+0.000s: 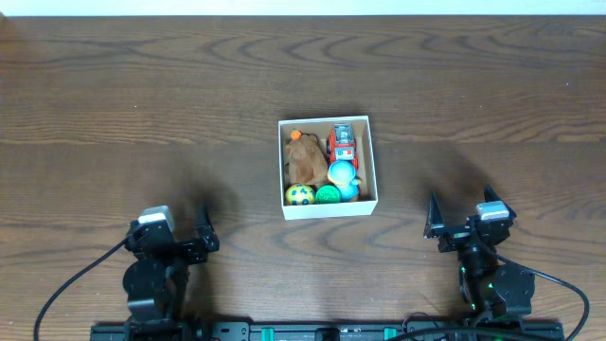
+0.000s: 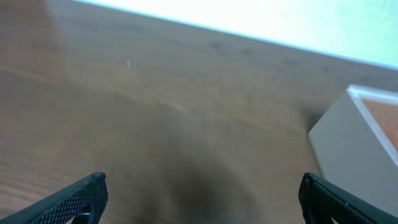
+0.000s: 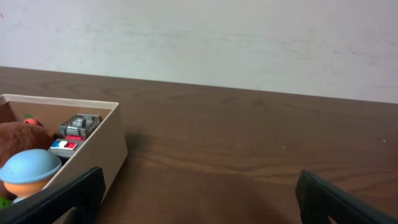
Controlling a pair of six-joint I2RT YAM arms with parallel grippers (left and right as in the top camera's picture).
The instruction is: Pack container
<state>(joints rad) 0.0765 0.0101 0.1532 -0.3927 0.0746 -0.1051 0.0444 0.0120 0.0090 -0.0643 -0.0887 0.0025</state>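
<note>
While both arms sit low at the near side of the wooden table (image 1: 114, 95), the container (image 1: 331, 209) stands upright between them and farther from the arm bases, its open top facing the overhead camera. Its sides look almost equal, so no long axis stands out. Its walls run nearly square with the table's edges, turned only slightly.

Inside the container lie a brown plush toy (image 1: 305, 159) on the left and a red-and-white vehicle (image 1: 343, 144) in the far right corner. A light-blue rounded toy (image 1: 340, 172) sits just nearer than the vehicle. A yellow-green ball (image 1: 300, 195) and a green ball (image 1: 328, 195) rest side by side against the near wall.

Well apart from the container on its left, the left gripper (image 2: 202, 186) has its jaws spread wide and holds nothing. The right gripper (image 3: 200, 180), on the container's right, is equally wide and empty. Bare tabletop lies between each gripper and the container, with nothing in the way.
</note>
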